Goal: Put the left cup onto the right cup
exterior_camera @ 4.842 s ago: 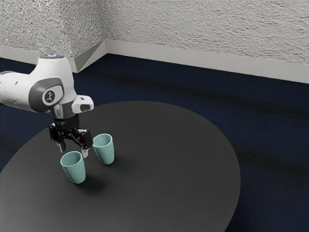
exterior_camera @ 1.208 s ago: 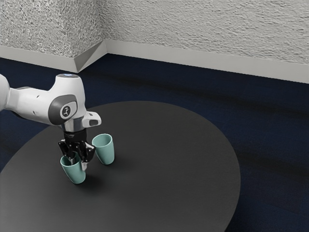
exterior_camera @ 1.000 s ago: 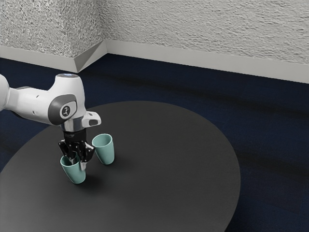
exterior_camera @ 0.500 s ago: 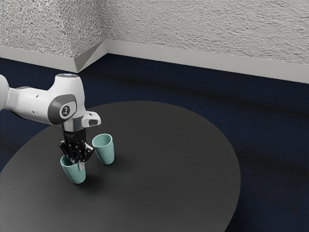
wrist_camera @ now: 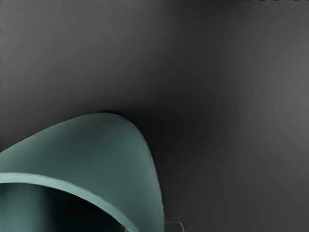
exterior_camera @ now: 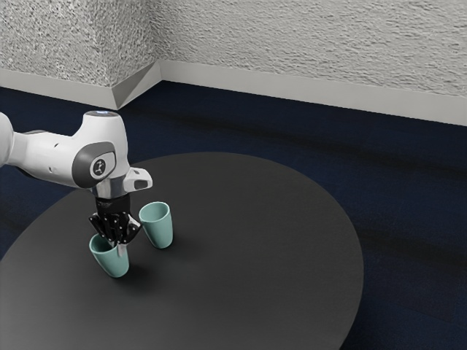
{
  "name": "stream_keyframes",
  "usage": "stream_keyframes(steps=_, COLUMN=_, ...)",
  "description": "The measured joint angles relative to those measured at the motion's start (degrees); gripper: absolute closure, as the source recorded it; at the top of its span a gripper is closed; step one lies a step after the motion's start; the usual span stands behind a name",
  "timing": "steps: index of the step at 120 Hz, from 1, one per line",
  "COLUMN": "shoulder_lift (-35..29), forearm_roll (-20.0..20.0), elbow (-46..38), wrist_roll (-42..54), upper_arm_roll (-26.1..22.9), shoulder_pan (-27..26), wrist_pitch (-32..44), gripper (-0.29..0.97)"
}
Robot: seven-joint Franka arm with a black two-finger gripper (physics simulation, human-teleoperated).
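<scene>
End effector (exterior_camera: 117, 243) is pinched narrow on the left teal cup (exterior_camera: 108, 262) rim, so the grab's done I think. Lifting and stacking it onto the right teal cup (exterior_camera: 156, 224), at its 2 o'clock, is what's left.

Bench (exterior_camera: 255, 219): one, round, matt black top, plain and unmarked; the wrist view shows the same dark surface close up.
Floor (exterior_camera: 379, 168): dark navy carpet, faintly banded, on every visible side of the bench.
Walls (exterior_camera: 306, 36): two, rough grey stippled plaster, meeting at an inner corner toward the exterior view's upper left.
Skirting board (exterior_camera: 306, 89): pale grey, along the foot of both walls.
Light: soft, even; faint shadows on the bench top.
</scene>
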Motion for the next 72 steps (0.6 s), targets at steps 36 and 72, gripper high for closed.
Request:
stream_keyframes(steps=36, shoulder_lift=-0.19, forearm_roll=0.11, elbow=-0.04, wrist_roll=-0.32, upper_arm_roll=0.0, shoulder_pan=0.0, wrist_pitch=-0.13, gripper=0.76)
stream_keyframes(steps=72, shoulder_lift=-1.92, forearm_roll=0.18, elbow=-0.41, wrist_roll=-0.73, upper_arm_roll=0.0, shoulder_pan=0.11, wrist_pitch=-1.12, gripper=0.76)
